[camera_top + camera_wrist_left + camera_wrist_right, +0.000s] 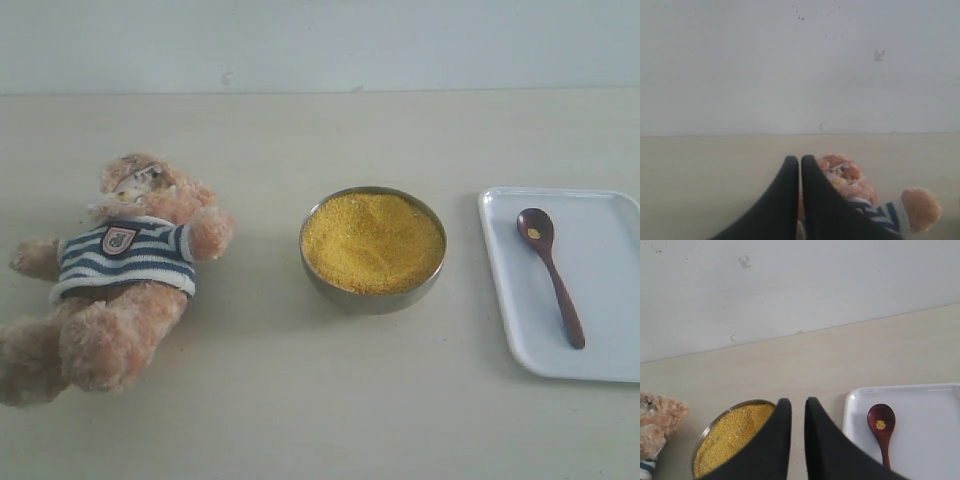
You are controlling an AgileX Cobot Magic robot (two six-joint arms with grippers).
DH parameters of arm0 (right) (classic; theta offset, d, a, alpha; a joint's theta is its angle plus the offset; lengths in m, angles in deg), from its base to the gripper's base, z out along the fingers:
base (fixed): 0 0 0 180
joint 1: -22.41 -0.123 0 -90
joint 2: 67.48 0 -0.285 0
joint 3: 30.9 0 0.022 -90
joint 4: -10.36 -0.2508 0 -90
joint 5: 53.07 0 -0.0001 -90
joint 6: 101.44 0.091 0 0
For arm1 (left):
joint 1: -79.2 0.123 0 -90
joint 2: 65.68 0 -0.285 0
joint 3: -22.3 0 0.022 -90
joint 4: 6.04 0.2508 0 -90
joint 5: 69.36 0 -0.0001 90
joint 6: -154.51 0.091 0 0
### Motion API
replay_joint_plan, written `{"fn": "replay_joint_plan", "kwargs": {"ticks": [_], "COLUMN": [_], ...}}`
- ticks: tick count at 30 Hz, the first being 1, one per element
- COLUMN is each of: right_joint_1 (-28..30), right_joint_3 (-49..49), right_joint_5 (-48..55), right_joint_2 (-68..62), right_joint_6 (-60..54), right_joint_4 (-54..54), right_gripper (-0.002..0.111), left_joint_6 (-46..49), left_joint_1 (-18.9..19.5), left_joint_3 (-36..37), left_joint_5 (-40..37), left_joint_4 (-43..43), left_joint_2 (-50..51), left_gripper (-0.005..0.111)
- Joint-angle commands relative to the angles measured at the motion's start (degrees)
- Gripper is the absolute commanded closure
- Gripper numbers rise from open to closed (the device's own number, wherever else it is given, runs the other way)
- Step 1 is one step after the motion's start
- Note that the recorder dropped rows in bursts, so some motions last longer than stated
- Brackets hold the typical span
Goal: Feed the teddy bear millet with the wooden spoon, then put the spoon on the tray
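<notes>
- Broadly, the pale desk (300,400) carries three groups in a row: bear at the left, bowl in the middle, tray at the right, each well apart from the next.
- The teddy bear (120,270) lies on its back, striped shirt and badge facing up. Its long axis slants, with the head toward the far edge and the legs toward the near left corner.
- The tray (610,340) lies flat and holds only the spoon, in its left part.
- The round metal bowl (372,300) stands upright, filled almost to the rim with millet (372,242).
- The wooden spoon (552,278) rests hollow side up, a few yellow grains (534,233) in its bowl. Its bowl points to the far edge and the handle runs toward the near side, leaning slightly right.
- The left tool (800,162) has its fingers pressed together, gripping nothing, with the bear's head just beyond.
- The right tool (798,405) shows a narrow gap between its fingers, nothing in it, hanging between bowl and tray.
</notes>
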Motion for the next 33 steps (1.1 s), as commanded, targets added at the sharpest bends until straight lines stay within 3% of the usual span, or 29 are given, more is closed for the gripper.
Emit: {"fn": "replay_joint_plan", "kwargs": {"ticks": [1,23,26,28,33], "right_joint_1": [-0.1,-0.1,-0.1,-0.1,-0.1], "right_joint_3": [-0.2,-0.2,-0.2,-0.2,-0.2], "right_joint_5": [-0.1,-0.1,-0.1,-0.1,-0.1], "right_joint_2": [0.2,0.2,0.2,0.2,0.2], "right_joint_6": [-0.2,-0.2,-0.2,-0.2,-0.2], "right_joint_4": [0.1,0.1,0.1,0.1,0.1], "right_gripper": [0.099,0.099,0.099,0.099,0.099], "left_joint_6": [1.2,1.2,0.6,-4.7,-32.2], "left_joint_1": [0.1,0.1,0.1,0.1,0.1], "left_joint_3": [0.2,0.2,0.2,0.2,0.2], "left_joint_5": [-0.7,-0.1,-0.3,0.0,0.2], "left_joint_4": [1.0,1.1,4.7,8.5,30.5], "left_joint_2": [-0.2,-0.2,-0.2,-0.2,-0.2], "left_gripper": [0.103,0.103,0.103,0.103,0.103]}}
